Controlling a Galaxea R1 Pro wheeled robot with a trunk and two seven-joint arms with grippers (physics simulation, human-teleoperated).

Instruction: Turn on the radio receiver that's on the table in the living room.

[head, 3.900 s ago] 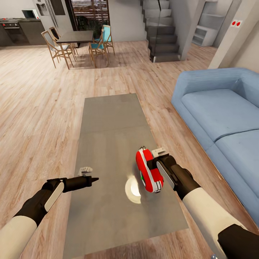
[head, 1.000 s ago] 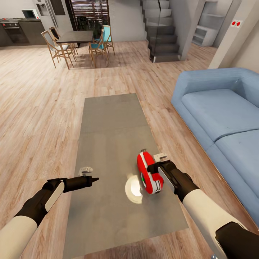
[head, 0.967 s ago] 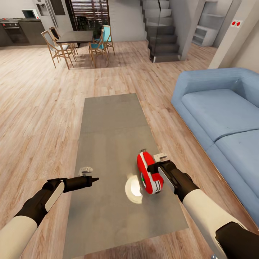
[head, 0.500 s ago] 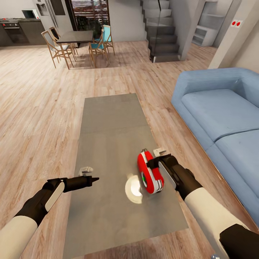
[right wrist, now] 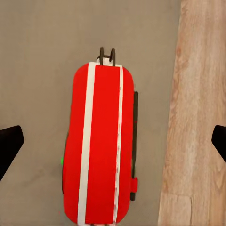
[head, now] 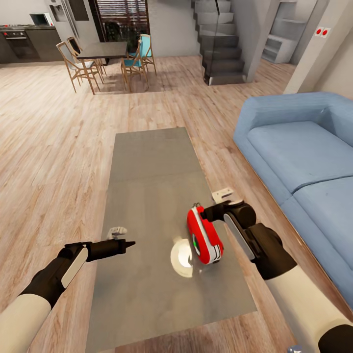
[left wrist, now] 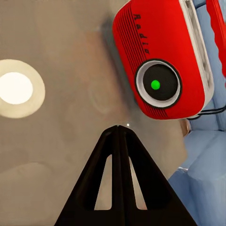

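Step in hand: I am judging the switching-on as done. The dial on the radio receiver [left wrist: 162,63] is showing a green dot at its centre, which I am reading as the power light.
Radio position: it is standing on edge on the table [head: 147,166], near the sofa-side rim, at about 1 o'clock from the bright lamp reflection [head: 182,255] on the glossy top.
Right claw: my right gripper [head: 220,206] is sitting at roughly 2 o'clock of the radio, just beside its upper end. In the right wrist view the two fingertips [right wrist: 10,143] are showing at opposite borders with the radio between them and grey table visible either side, so I am calling it spread wide, holding nothing, touching nothing that I can make out.
Left claw: my left gripper [head: 128,243] is hanging over the table well apart from the radio, at its 9 o'clock, fingers pressed together into one point, empty.
Next move: probably only drawing the right arm clear without clipping the wire handle [right wrist: 107,54].
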